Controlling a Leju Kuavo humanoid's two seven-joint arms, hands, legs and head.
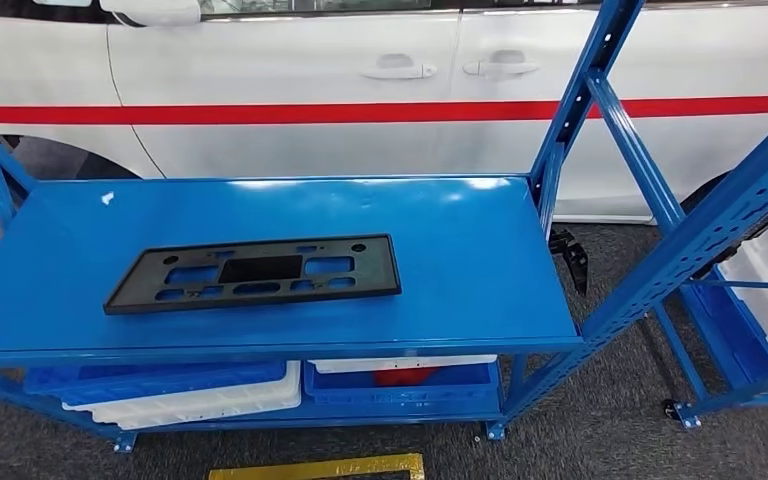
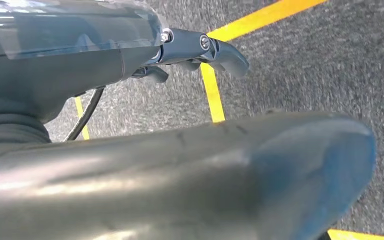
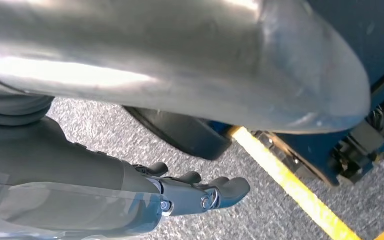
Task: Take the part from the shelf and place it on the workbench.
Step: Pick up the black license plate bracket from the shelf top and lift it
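I see a flat black plastic part [image 1: 253,273] lying on the top surface of a blue metal shelf [image 1: 480,250], left of centre. My left hand [image 2: 200,52] and right hand [image 3: 195,192] hang over grey carpet, each holding nothing, fingers loosely apart.

White bins [image 1: 195,400] half hidden under blue shelf [image 1: 480,280]; red item [image 1: 405,376] unidentifiable.
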